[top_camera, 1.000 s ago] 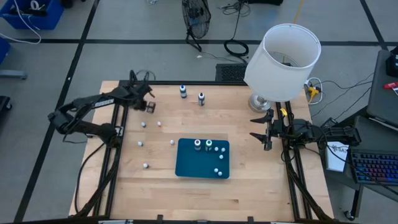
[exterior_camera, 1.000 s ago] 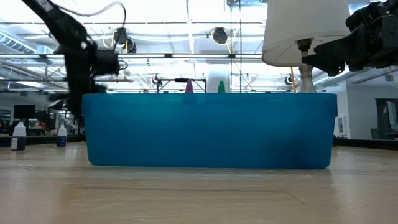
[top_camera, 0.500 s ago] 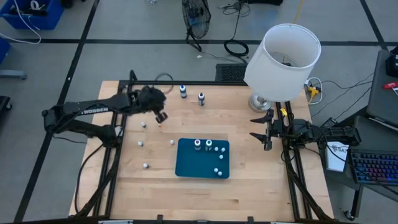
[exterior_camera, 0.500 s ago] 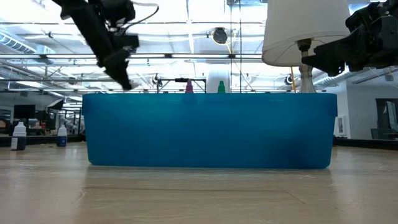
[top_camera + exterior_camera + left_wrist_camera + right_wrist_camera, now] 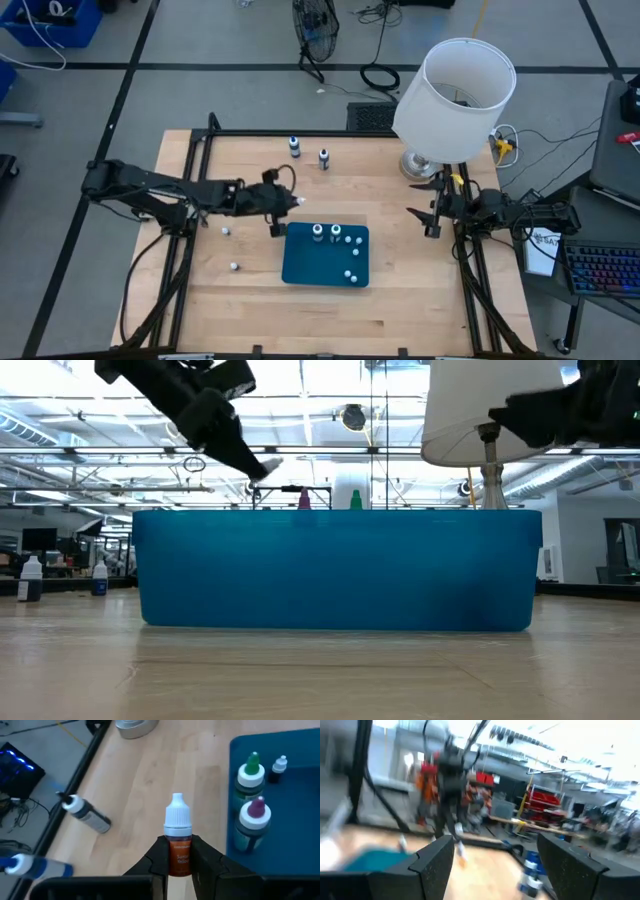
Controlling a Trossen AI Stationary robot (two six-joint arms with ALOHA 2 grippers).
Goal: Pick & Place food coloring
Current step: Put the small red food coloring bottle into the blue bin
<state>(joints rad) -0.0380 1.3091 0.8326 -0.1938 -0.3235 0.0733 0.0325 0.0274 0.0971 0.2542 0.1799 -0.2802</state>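
High view: the left pincer [image 5: 283,203] hangs over the wooden table [image 5: 250,290], just beside the blue rectangular mat [image 5: 300,262].

Left wrist view: its fingers [image 5: 159,854] pinch a small orange food coloring bottle with white cap [image 5: 177,836], long axis along the fingers, cap pointing away from the pincer.

Right wrist view: the right pincer [image 5: 492,865] is spread wide, holding nothing.

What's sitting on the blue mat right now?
Blue mat carries two larger bottles, green and magenta caps up, and five small white-capped ones, clustered toward its far and right side. The low view hides the small ones behind the mat's near wall.
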